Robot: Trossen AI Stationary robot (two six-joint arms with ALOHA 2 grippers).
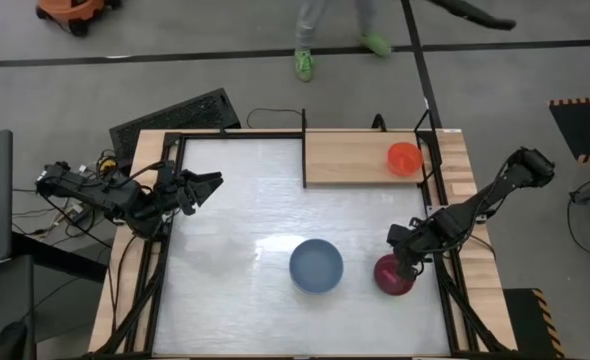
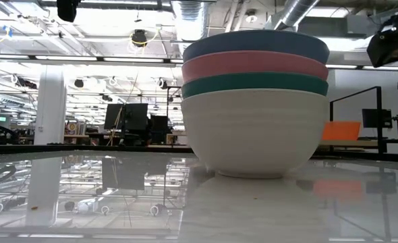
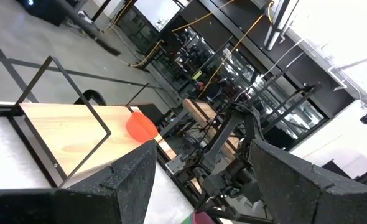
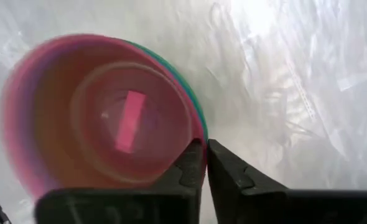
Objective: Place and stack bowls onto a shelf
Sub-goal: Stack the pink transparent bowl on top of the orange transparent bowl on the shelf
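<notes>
A stack of small bowls with a maroon one on top [image 1: 393, 276] stands near the table's right edge. In the right wrist view a green rim [image 4: 182, 79] peeks out below the top bowl [image 4: 96, 118]. My right gripper [image 1: 403, 250] [image 4: 206, 157] is shut on this stack's rim. A stack of large bowls, blue over pink, teal and white [image 2: 254, 101], sits mid-table with the blue one [image 1: 316, 266] showing from above. A red bowl [image 1: 405, 158] [image 3: 141, 126] rests on the wooden shelf [image 1: 350, 158]. My left gripper [image 1: 213, 186] [image 3: 199, 180] waits open at the table's left edge. My right gripper pinches the rim of the maroon top bowl [image 4: 201, 138], on the side toward the table's far edge. One finger [image 4: 190, 167] is inside the bowl and the other [image 4: 227, 173] outside, slanting down from above. Whether lower bowls' rims are also between the fingers I cannot tell.
The shelf's thin black posts [image 1: 304, 150] stand at the plank's corners along the table's far edge. The plank [image 3: 71, 134] is bare left of the red bowl. Black frame rails [image 1: 165, 240] border the white tabletop on the left and right sides.
</notes>
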